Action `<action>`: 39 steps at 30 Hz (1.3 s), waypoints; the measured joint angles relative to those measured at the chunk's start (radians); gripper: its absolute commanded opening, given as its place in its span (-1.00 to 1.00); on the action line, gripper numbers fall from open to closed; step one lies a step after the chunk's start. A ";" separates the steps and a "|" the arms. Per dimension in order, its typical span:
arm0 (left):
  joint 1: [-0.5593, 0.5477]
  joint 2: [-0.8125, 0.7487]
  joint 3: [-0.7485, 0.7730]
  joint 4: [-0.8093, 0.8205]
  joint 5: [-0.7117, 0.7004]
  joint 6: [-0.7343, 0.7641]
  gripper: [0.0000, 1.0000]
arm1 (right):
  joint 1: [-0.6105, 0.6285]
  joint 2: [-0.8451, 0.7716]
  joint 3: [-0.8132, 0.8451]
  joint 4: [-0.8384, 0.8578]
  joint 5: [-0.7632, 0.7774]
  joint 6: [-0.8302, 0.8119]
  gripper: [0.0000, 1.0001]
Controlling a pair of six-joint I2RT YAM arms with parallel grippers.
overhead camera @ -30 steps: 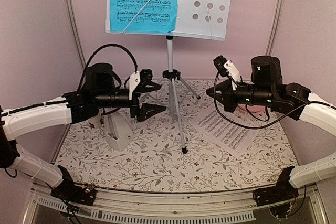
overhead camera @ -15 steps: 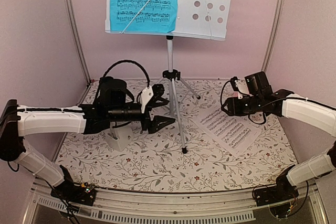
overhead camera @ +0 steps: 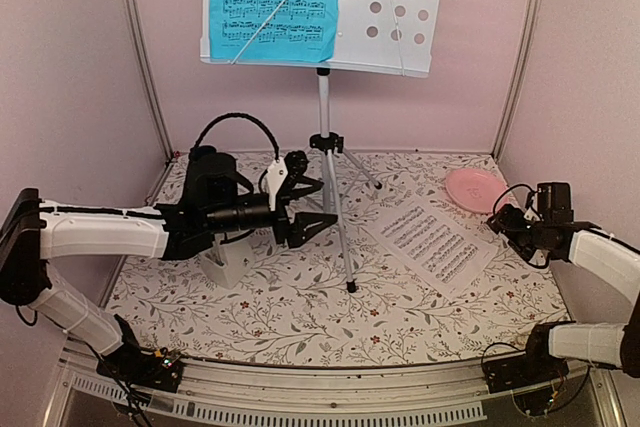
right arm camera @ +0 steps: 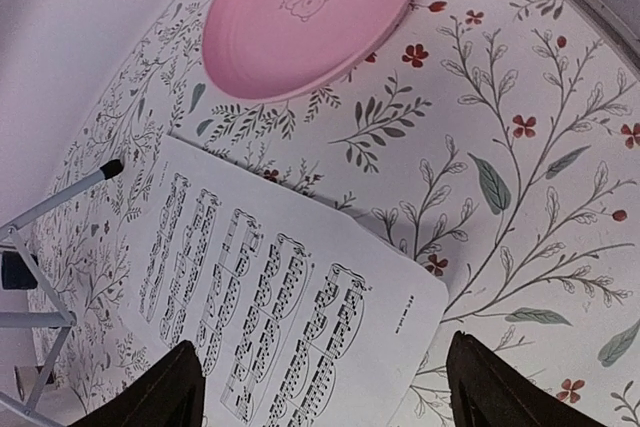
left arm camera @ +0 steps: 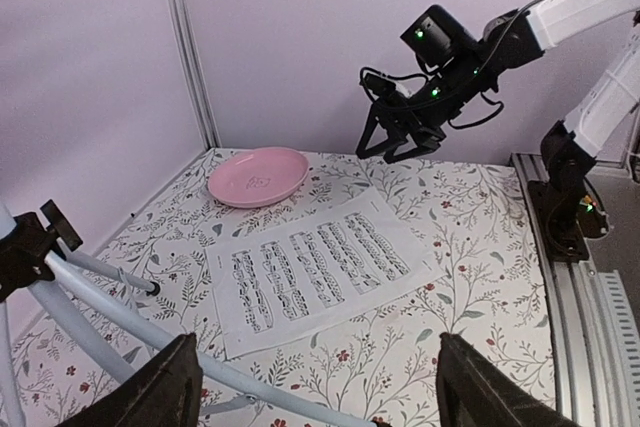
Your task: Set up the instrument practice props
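The pale perforated music stand [overhead camera: 395, 17] rises on its silver tripod [overhead camera: 327, 137] at the back, with the blue music sheet [overhead camera: 270, 2] resting on its left half. The white music sheet [overhead camera: 432, 244] [left arm camera: 315, 272] [right arm camera: 270, 297] lies flat on the floral table, right of the tripod. A white metronome [overhead camera: 228, 265] stands partly hidden under my left arm. My left gripper [overhead camera: 320, 207] [left arm camera: 315, 392] is open and empty, just left of the tripod pole. My right gripper [overhead camera: 503, 221] [right arm camera: 325, 397] is open and empty, low over the sheet's right end.
A pink round plate [overhead camera: 475, 189] [left arm camera: 258, 176] [right arm camera: 310, 17] sits at the back right, just beyond the white sheet. Tripod legs [left arm camera: 100, 322] [right arm camera: 55, 205] spread over the table's middle. Pink walls with metal corner posts [overhead camera: 140, 67] close in the sides.
My right arm has drawn back to the right and dropped lower, its jaws going from shut to open, which uncovers the pink plate. My left gripper has edged right toward the tripod pole.
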 measured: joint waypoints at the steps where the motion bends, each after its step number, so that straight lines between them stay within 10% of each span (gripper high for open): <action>1: 0.000 0.006 0.005 0.002 0.000 0.001 0.62 | -0.008 0.001 -0.010 0.000 0.001 0.013 0.71; 19: 0.000 0.023 0.017 0.003 0.000 0.041 0.63 | -0.089 0.311 -0.064 0.211 -0.091 0.102 0.28; 25: 0.000 0.023 0.022 0.002 -0.001 0.047 0.63 | -0.104 0.384 -0.064 0.327 -0.160 0.102 -0.19; 30: 0.000 0.023 0.030 0.002 -0.003 0.052 0.63 | -0.104 0.391 -0.071 0.346 -0.190 0.100 -1.00; 39: 0.000 0.023 0.043 -0.029 -0.003 0.071 0.63 | -0.103 0.237 -0.009 0.217 -0.225 -0.035 -1.00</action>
